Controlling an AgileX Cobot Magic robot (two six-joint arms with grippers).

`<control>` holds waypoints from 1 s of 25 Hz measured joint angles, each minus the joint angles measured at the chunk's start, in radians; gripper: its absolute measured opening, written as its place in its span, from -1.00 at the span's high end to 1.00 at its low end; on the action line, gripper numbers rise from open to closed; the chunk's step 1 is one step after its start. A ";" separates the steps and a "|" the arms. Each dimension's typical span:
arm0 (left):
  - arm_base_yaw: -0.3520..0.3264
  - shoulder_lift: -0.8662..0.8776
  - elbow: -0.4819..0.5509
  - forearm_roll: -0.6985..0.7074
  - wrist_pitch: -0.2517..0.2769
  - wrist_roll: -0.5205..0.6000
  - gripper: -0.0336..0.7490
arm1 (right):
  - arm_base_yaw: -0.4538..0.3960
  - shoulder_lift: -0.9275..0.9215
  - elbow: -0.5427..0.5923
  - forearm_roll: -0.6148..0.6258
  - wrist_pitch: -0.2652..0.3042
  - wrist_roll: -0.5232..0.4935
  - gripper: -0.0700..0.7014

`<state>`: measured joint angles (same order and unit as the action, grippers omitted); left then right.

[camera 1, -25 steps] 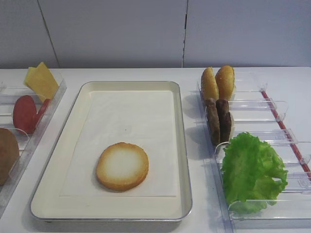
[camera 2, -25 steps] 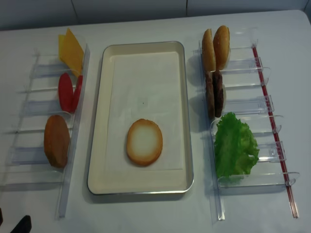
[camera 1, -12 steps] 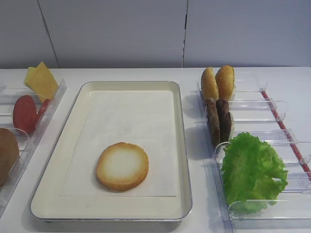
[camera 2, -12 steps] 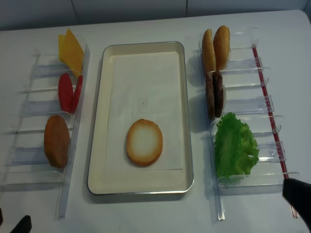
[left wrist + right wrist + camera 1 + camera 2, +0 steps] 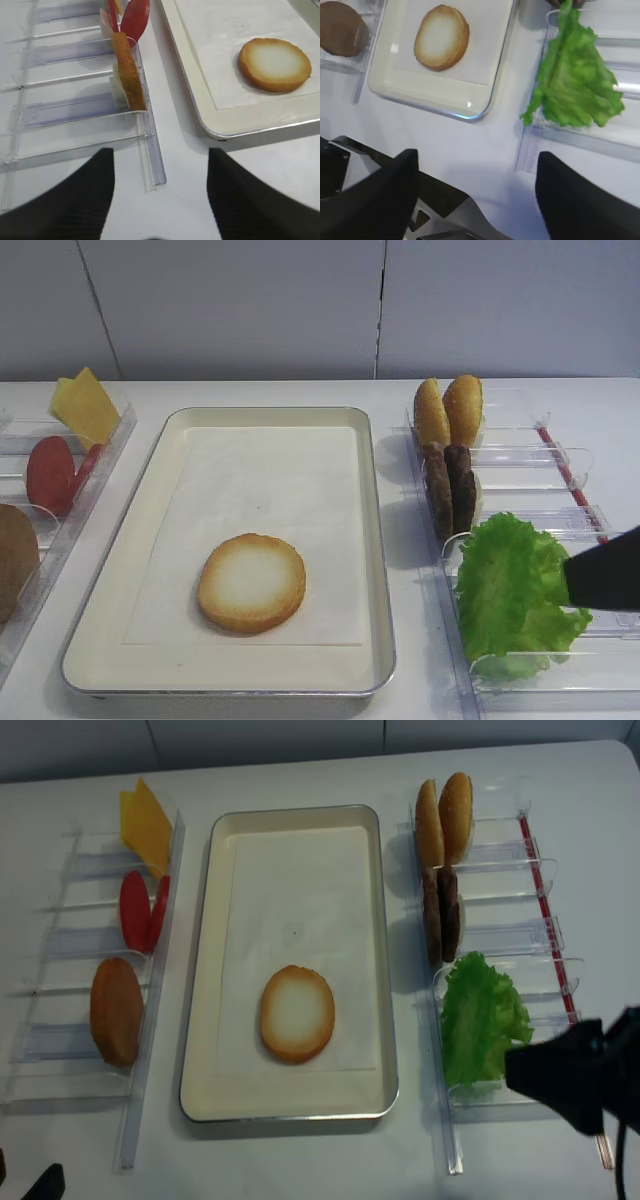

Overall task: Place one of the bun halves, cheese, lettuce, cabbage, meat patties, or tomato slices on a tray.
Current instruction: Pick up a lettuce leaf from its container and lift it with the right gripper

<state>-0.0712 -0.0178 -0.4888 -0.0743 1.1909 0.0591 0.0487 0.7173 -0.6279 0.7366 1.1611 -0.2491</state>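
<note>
One bun half [image 5: 251,582] [image 5: 297,1013] lies cut face up on the paper of the cream tray [image 5: 375,540] [image 5: 205,920]. A ruffled green heap of leaves [image 5: 510,590] [image 5: 482,1020] [image 5: 577,80] stands in the right bin; I cannot tell lettuce from cabbage in it. My right gripper [image 5: 530,1072] [image 5: 590,575] [image 5: 475,200] hovers open over the bin's near end, by the leaves' right edge, holding nothing. My left gripper [image 5: 160,200] is open and empty above the table, just in front of the left bin.
The right bin [image 5: 500,855] also holds two bun halves [image 5: 444,815] and meat patties [image 5: 441,912]. The left bin [image 5: 70,940] carries cheese [image 5: 146,823], tomato slices [image 5: 140,908] and another bun half [image 5: 116,1010] [image 5: 129,70], all on edge.
My right gripper has come in from the lower right corner and now reaches the near end of the right bin beside the green leaves. Nothing else has moved.
</note>
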 joint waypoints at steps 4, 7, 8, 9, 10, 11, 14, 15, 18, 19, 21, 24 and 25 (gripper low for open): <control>0.000 0.000 0.000 0.000 0.000 0.000 -0.16 | 0.000 0.115 -0.013 0.041 -0.037 -0.064 -0.43; 0.000 0.000 0.000 0.000 0.000 0.000 -0.16 | 0.000 0.201 -0.048 0.047 -0.050 -0.112 -0.43; 0.000 0.000 0.000 0.000 0.000 0.000 -0.16 | 0.000 0.223 -0.060 0.047 -0.057 -0.121 -0.43; 0.000 0.000 0.000 0.000 0.000 0.000 -0.16 | 0.000 0.249 -0.075 0.047 -0.064 -0.128 -0.43; 0.000 0.000 0.000 0.000 0.000 0.000 -0.16 | 0.000 0.275 -0.088 0.047 -0.067 -0.132 -0.43; 0.000 0.000 0.000 0.000 0.000 0.000 -0.16 | 0.000 0.297 -0.100 0.047 -0.067 -0.135 -0.43; 0.000 0.000 0.000 0.000 0.000 0.000 -0.16 | 0.020 0.367 -0.129 0.045 -0.075 -0.137 -0.43; 0.000 0.000 0.000 0.000 0.000 0.000 -0.16 | 0.036 0.385 -0.136 0.040 -0.085 -0.137 -0.43; 0.000 0.000 0.000 0.000 0.000 0.000 -0.16 | 0.108 0.435 -0.139 0.009 -0.126 -0.123 -0.43; 0.000 0.000 0.000 0.000 0.000 0.000 -0.16 | 0.131 0.448 -0.139 -0.010 -0.140 -0.109 -0.43; 0.000 0.000 0.000 0.000 0.000 0.000 -0.16 | 0.156 0.460 -0.141 -0.060 -0.159 -0.075 -0.43; 0.000 0.000 0.000 0.000 0.000 0.000 -0.16 | 0.161 0.459 -0.140 -0.097 -0.174 -0.047 -0.43; 0.000 0.000 0.000 0.000 0.000 0.000 -0.16 | 0.161 0.460 -0.146 -0.105 -0.177 -0.040 -0.43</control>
<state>-0.0712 -0.0178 -0.4888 -0.0743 1.1909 0.0591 0.2094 1.1777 -0.7737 0.6319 0.9846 -0.2892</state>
